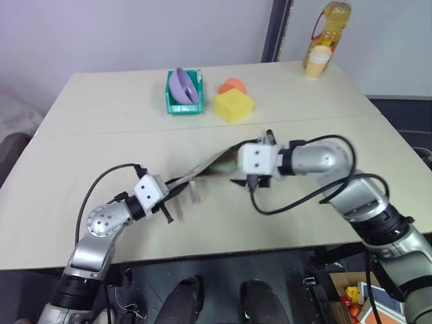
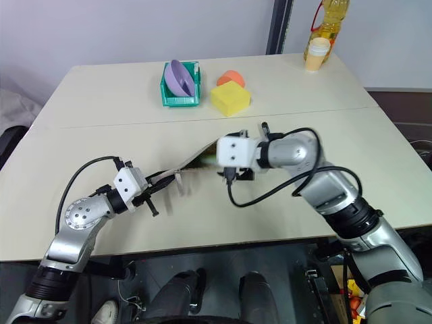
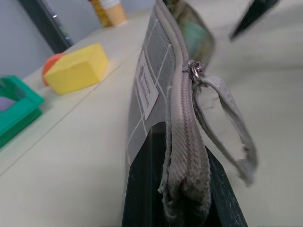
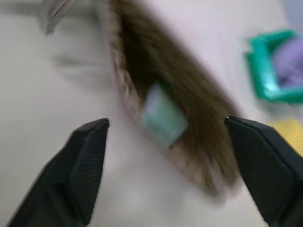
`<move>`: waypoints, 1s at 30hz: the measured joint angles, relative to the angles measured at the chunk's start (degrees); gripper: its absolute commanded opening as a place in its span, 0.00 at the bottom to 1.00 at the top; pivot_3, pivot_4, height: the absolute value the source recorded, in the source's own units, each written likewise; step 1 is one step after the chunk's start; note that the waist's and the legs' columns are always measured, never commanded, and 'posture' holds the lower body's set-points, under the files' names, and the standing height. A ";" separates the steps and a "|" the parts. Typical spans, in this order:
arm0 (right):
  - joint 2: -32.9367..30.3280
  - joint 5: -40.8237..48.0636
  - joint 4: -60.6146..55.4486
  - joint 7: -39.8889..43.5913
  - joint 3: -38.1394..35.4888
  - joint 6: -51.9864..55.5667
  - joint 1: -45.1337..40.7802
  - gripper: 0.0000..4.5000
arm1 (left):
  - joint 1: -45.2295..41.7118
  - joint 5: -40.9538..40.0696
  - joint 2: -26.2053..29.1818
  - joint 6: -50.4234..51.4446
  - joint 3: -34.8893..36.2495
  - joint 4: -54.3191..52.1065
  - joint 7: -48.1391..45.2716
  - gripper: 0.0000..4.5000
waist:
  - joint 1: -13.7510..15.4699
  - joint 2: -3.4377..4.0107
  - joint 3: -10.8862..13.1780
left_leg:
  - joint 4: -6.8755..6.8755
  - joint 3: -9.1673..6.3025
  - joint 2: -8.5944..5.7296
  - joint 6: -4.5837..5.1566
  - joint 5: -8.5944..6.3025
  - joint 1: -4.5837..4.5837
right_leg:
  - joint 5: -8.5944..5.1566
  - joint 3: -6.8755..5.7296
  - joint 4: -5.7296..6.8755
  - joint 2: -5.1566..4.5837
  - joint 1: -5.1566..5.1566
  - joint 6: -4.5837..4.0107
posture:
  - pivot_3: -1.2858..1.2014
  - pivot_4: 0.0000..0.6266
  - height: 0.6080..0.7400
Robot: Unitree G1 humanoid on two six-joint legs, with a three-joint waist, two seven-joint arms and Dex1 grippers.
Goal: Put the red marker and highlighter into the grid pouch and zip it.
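Pincer work first: the left pincer (image 3: 182, 189) is pressed together on the closed end of the grid pouch (image 3: 150, 80), pinching the fabric and zipper tape between its black fingers and holding the pouch up off the bench (image 1: 101, 135) like a sagging bridge. In the left wrist view the zipper slider sits partway along the seam, with a grey fabric pull tab (image 3: 227, 127) hanging loose beside it; beyond the slider the mouth gapes.

The right pincer (image 4: 165, 142) stands spread wide, its two fingers well apart on either side of the pouch's open mouth and pinching nothing. Between them, inside the brown lining, lies the pale translucent end of the highlighter (image 4: 163, 118), so I judge the highlighter is already in the pouch, though it sits close to the opening and may not be fully seated.

The red marker I cannot make out; whether it is already inside, deeper in the pouch, cannot be told.

Farther out on the bench, well apart from the work, stand a green bin (image 1: 183, 94) with a purple thing in it, a yellow block (image 1: 233, 106) with an orange ball (image 1: 232, 85) just behind it, and an oil bottle (image 1: 329, 27) with a paper cup (image 1: 318, 62) at the far edge.

What is left, as I judge it: confirm the marker, then draw the zipper shut.
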 measured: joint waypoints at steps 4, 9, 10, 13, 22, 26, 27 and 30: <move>4.93 7.19 2.14 -3.99 -10.30 7.69 2.33 0.84 | -0.14 0.18 -2.93 1.36 0.88 1.10 4.24 0.00 | -0.17 -0.01 -0.01 | 0.00 -0.01 0.03 0.00 0.00 0.05 | 0.01 0.00 0.04 0.00 0.02 -0.01 | 0.52 0.24 1.00; 11.67 6.65 17.10 -17.36 -16.46 12.46 3.53 0.84 | -1.59 1.98 -6.73 3.24 0.86 2.80 10.77 0.00 | -0.09 0.00 -0.02 | 0.03 0.00 0.00 -0.01 0.03 0.14 | 0.03 0.00 0.13 0.03 0.08 -0.04 | 0.52 0.24 1.00; 12.76 6.30 19.75 -19.35 -16.82 12.45 3.59 0.84 | -1.82 2.36 -7.25 3.34 0.83 3.23 11.73 0.00 | -0.21 0.00 -0.03 | 0.03 0.03 0.00 -0.01 0.03 0.14 | 0.03 0.02 0.15 0.03 0.07 -0.04 | 0.52 0.24 1.00; 15.91 6.11 27.32 -24.50 -17.67 12.08 3.18 0.84 | -2.04 3.61 -8.26 3.47 0.30 3.97 13.32 0.00 | -0.46 0.01 -0.02 | 0.00 0.07 0.02 -0.02 0.04 0.15 | 0.04 0.04 0.19 0.04 0.03 -0.04 | 0.52 0.24 1.00; 19.75 5.89 42.23 -31.47 -20.74 5.39 -0.52 0.37 | -2.28 4.87 -9.03 3.55 0.19 4.22 14.77 0.00 | -0.35 0.01 -0.02 | 0.00 0.08 -0.01 -0.03 0.05 0.16 | 0.04 0.05 0.18 0.05 0.06 -0.03 | 0.52 0.24 1.00; 18.91 5.04 41.28 -30.71 -19.53 3.95 -0.25 0.08 | -2.32 4.97 -9.11 4.07 0.23 4.20 15.17 0.00 | -0.43 0.02 -0.02 | 0.00 0.08 0.00 -0.03 0.05 0.16 | 0.04 0.05 0.19 0.05 0.04 -0.03 | 0.52 0.24 1.00; 18.35 4.73 40.26 -30.10 -18.90 3.69 0.02 0.08 | -2.41 4.97 -9.12 4.17 0.23 4.21 15.20 0.00 | -0.41 0.02 -0.02 | 0.00 0.08 0.00 -0.03 0.05 0.16 | 0.04 0.05 0.19 0.05 0.04 -0.03 | 0.52 0.24 1.00; 12.04 2.23 30.74 -24.21 -13.69 0.74 3.83 0.08 | -2.71 4.85 -9.07 4.32 0.45 4.17 15.18 0.00 | -0.19 0.04 -0.01 | 0.00 0.08 -0.03 -0.03 0.05 0.12 | 0.04 0.04 0.17 0.03 0.04 0.00 | 0.52 0.24 1.00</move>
